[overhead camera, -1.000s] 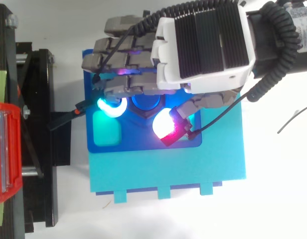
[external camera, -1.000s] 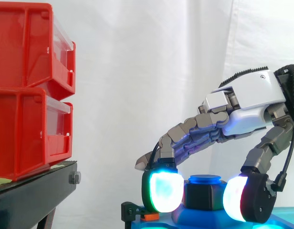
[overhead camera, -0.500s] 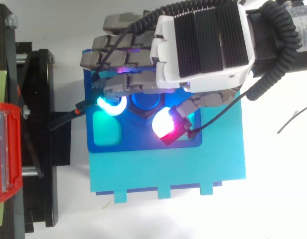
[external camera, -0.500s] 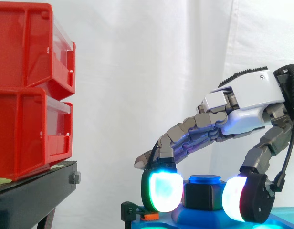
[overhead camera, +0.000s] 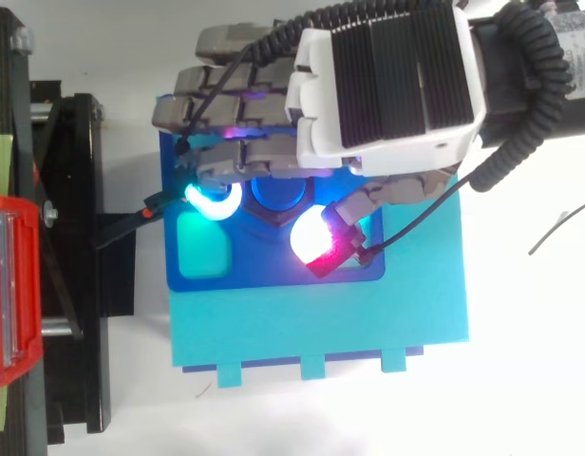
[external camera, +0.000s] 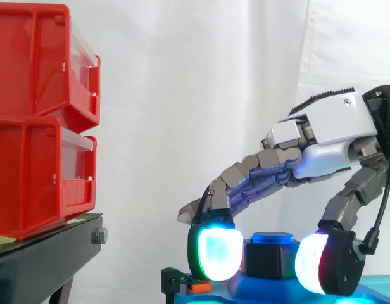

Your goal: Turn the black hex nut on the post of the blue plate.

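We see the robot hand (external camera: 334, 136) reaching in from the right, palm down, above the blue plate (overhead camera: 273, 271). Its fingers arch forward and down.

The nut (external camera: 268, 259) sits on the post (external camera: 271, 239), near the middle of the plate in the top view. The blue cap of the post shows just above the nut. From above we see the post (overhead camera: 273, 193) as a blue disc between two glowing pads.

Grasp: one finger pad (external camera: 215, 252), glowing white-cyan with a green rim, lies against the nut's left face. The thumb pad (external camera: 311, 263), white with a red edge, lies against its right face. We read the robot hand as pinching the nut between them. The other fingers hang over the plate's far-left corner, and we cannot tell whether they touch anything.

The plate rests on a cyan base (overhead camera: 321, 328), which stands on the white desk (overhead camera: 530, 380). A square recess (overhead camera: 205, 249) lies left of the post.

Two stacked red bins (external camera: 40, 117) stand on a black stand (external camera: 49, 256) at the left, well apart from the robot hand. A white curtain (external camera: 195, 95) hangs behind.
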Robot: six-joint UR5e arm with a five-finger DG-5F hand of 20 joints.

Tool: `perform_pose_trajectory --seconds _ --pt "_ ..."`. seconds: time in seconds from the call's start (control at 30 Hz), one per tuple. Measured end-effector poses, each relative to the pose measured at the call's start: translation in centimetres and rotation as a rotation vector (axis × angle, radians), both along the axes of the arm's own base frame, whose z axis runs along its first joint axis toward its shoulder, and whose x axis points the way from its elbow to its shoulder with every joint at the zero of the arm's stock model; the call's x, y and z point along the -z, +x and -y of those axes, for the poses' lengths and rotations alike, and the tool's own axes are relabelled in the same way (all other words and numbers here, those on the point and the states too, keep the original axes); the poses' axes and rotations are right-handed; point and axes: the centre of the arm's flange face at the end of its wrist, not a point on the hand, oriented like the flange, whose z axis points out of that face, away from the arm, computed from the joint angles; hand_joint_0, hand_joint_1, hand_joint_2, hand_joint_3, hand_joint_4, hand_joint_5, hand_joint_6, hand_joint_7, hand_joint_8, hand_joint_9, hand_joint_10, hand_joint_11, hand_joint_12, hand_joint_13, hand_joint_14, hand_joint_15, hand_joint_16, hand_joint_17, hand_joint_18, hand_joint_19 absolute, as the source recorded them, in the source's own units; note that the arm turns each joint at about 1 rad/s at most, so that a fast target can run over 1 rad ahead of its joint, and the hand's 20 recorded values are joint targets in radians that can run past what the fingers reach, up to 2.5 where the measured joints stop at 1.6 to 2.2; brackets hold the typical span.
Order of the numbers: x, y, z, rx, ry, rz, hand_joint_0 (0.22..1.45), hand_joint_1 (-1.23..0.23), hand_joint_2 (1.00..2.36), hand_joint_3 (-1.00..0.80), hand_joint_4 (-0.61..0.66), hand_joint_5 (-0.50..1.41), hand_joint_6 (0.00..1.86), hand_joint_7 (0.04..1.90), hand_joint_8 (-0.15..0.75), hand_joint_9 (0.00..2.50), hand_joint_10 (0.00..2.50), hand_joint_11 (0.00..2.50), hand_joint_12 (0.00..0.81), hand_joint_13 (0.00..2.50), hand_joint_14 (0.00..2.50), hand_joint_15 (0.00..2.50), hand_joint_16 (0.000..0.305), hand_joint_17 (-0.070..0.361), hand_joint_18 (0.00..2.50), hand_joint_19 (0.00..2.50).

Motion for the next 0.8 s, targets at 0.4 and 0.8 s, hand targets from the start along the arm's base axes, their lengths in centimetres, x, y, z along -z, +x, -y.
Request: perform_pose_trajectory --seconds 0.4,0.8 --pt "-1.6 0.5 -0.7 -0.008 0.001 0.016 0.43 -0.65 1.00 -0.50 0.15 -0.27 0.50 0.81 0.226 0.12 0.00 0.00 0.393 0.23 0.00 0.02 0.064 0.145 0.08 0.08" --pt "-5.6 -1.1 -0.7 -0.023 -0.049 -0.090 0.45 -0.55 1.00 -0.50 0.17 -0.23 0.50 0.81 0.209 0.04 0.00 0.00 0.376 0.11 0.00 0.02 0.062 0.139 0.00 0.10"
